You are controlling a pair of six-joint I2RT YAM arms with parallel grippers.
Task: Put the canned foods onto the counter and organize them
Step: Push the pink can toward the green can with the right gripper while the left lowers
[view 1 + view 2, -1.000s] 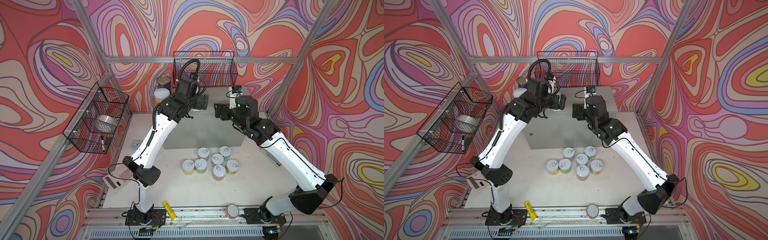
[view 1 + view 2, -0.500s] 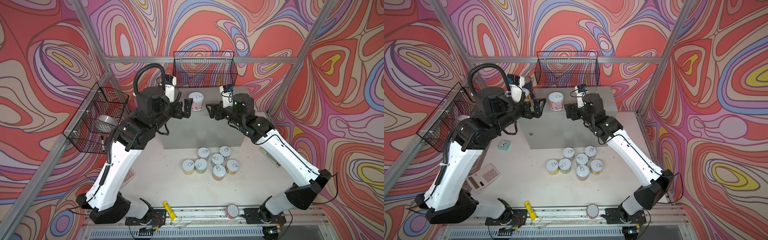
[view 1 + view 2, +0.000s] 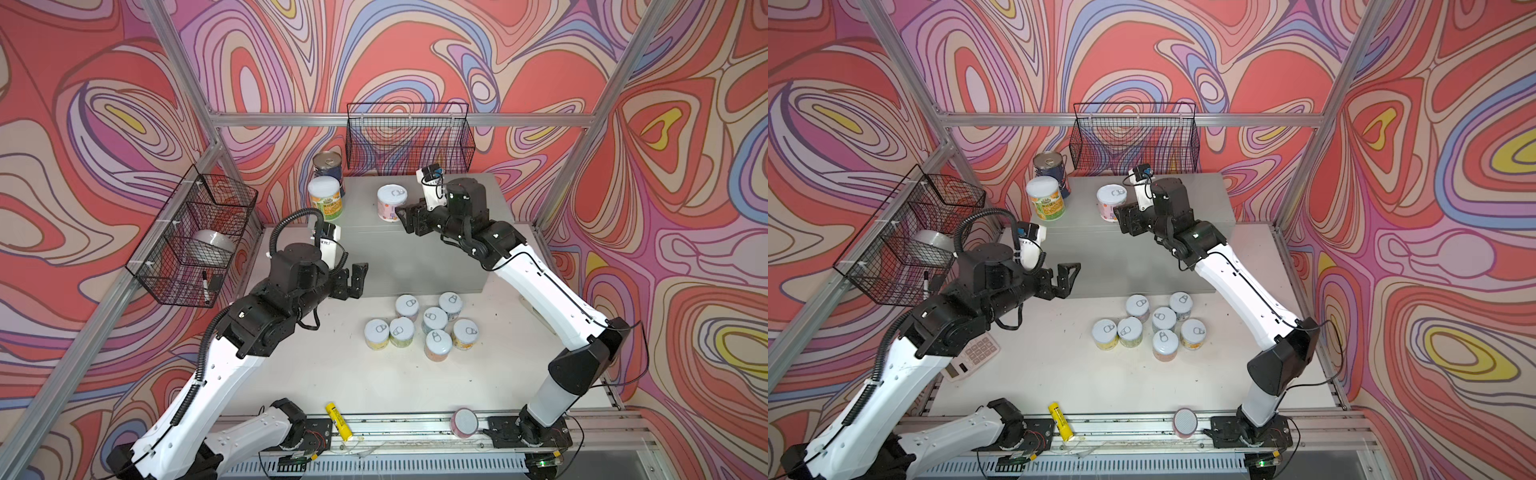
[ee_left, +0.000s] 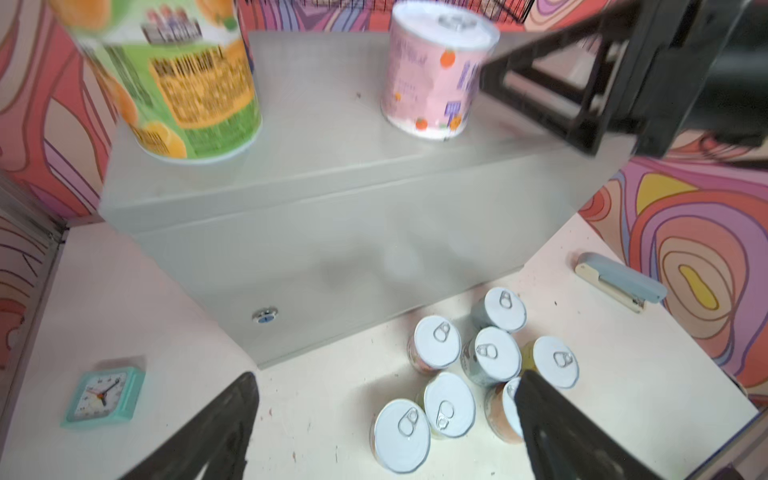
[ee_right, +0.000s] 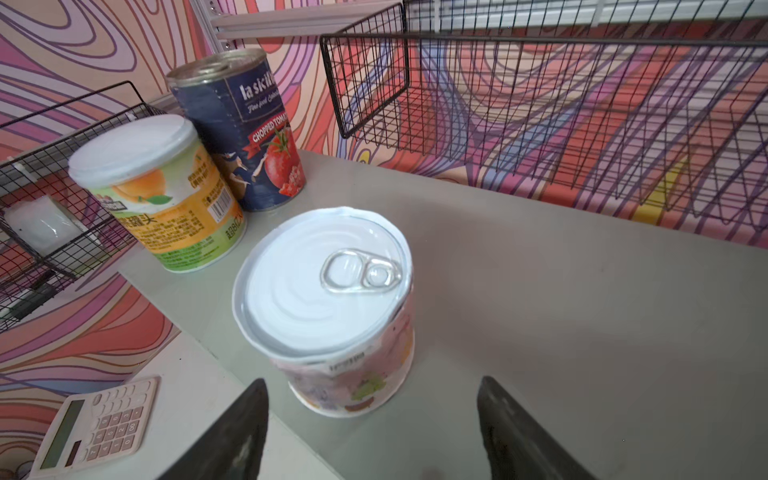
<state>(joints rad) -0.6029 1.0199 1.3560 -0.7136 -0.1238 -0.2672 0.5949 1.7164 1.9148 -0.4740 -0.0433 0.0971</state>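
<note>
While the left arm (image 3: 905, 374) hides part of the calculator (image 3: 973, 353) in a top view, 7 canned foods (image 3: 434, 320) cluster on the table (image 3: 374, 382) before the counter (image 3: 361, 208), 3 more on it. Left wrist view: blurred green can (image 4: 187, 83), left gripper (image 4: 386, 378) wide, empty. Right wrist view: right gripper (image 5: 372, 381) gapes just beside the pink can (image 5: 328, 291), not gripping.

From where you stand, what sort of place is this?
Likely a robot lab's staged test booth, not a real kitchen: an aluminium frame holds swirly printed walls, two robot arms flank the table, and a grey metal box plays counter.
</note>
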